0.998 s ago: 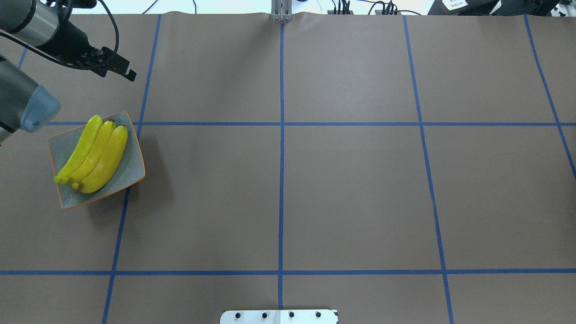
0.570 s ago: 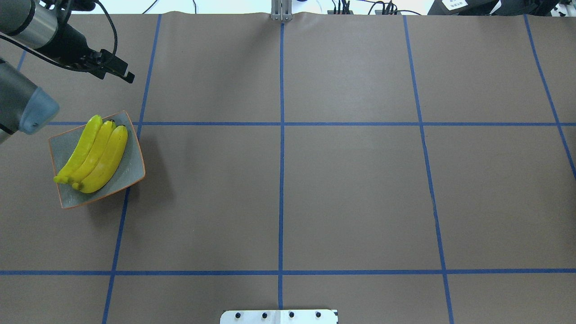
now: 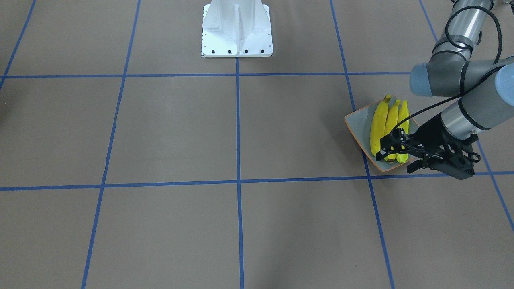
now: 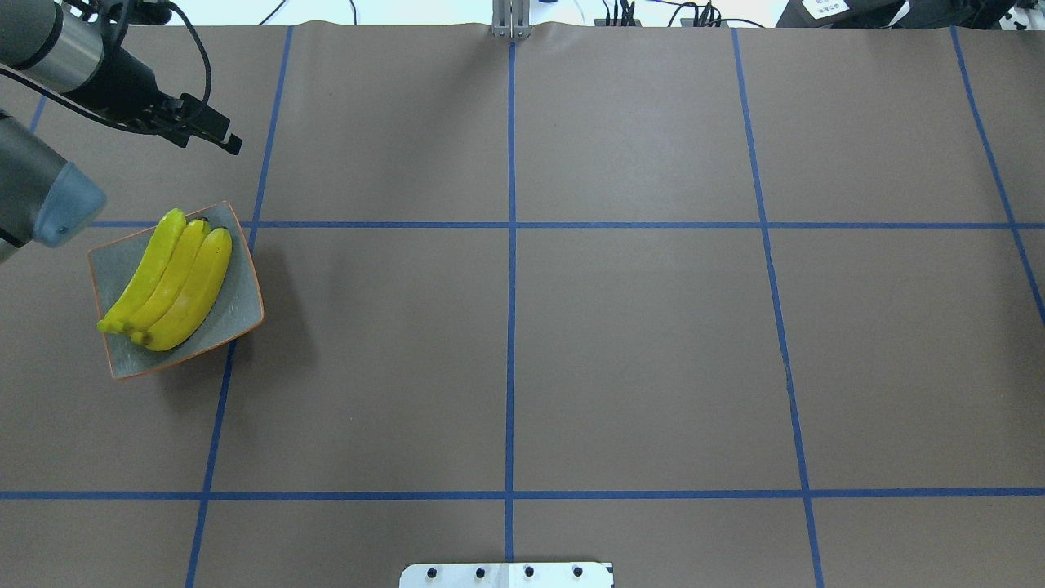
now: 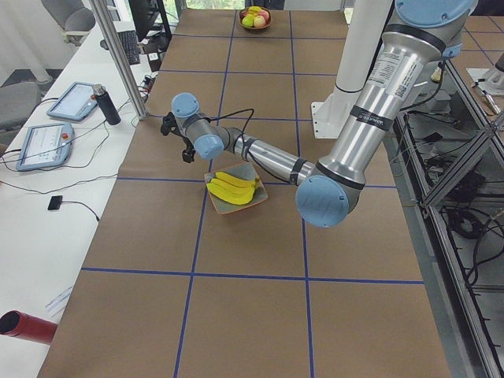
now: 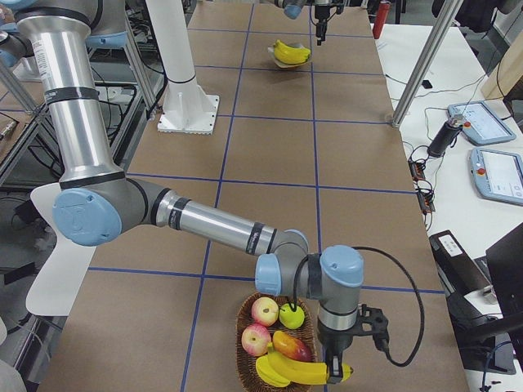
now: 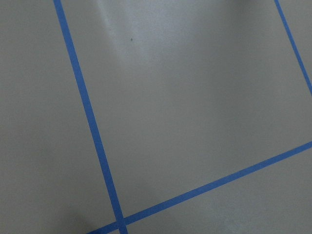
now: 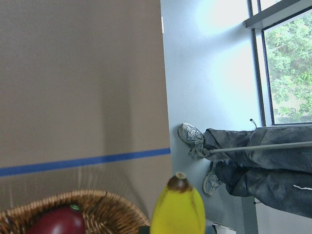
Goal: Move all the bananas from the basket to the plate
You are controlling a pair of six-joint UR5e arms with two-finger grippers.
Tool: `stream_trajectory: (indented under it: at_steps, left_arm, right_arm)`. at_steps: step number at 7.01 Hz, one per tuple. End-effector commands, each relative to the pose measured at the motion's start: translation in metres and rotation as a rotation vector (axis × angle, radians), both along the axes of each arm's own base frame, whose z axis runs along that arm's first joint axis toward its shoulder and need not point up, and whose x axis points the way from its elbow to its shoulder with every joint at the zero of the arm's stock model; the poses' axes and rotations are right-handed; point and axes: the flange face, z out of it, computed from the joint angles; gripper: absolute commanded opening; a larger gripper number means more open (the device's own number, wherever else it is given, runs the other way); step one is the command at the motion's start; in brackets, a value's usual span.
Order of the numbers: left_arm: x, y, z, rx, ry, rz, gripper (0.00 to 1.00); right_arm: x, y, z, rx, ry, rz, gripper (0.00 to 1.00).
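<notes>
Plate [image 4: 243, 294] unchanged; left end effector [image 4: 214, 135] apparently slightly nearer.

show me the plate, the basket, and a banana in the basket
plate [image 4: 238, 302]: overhead exterior view, bare grey surface near its right rim.
basket [image 6: 245, 369]: exterior right view, wicker wall on its left side.
banana in the basket [image 6: 298, 374]: exterior right view, middle of its yellow body.

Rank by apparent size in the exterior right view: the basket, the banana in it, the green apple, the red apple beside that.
1. basket
2. banana
3. red apple
4. green apple
All sit together, so nearness hardly skews this.
</notes>
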Motion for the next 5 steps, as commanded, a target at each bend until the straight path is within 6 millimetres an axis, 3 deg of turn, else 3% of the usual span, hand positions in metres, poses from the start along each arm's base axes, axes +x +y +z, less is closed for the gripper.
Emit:
stream_trajectory:
  at_steps: [1, 2, 4, 5]
  left_arm:
    - [-0.001, 0.001, 0.002, -0.003, -0.001, -0.001, 1.0]
    - [-0.001, 0.001, 0.003, -0.007, -0.002, -0.001, 1.0]
    - [-0.001, 0.001, 0.002, -0.007, -0.001, -0.002, 1.0]
    - [-0.001, 0.001, 0.001, -0.012, -0.001, -0.002, 1.0]
  right_arm:
    - [-0.11, -0.082, -0.107, 0.021, -0.118, 0.16, 0.0]
    - [-0.16, -0.109, -0.154, 0.016, -0.177, 0.236, 0.0]
    - [-0.226, -0.128, -0.237, -0.042, -0.255, 0.289, 0.0]
    - [-0.268, -0.137, -0.281, -0.083, -0.328, 0.327, 0.0]
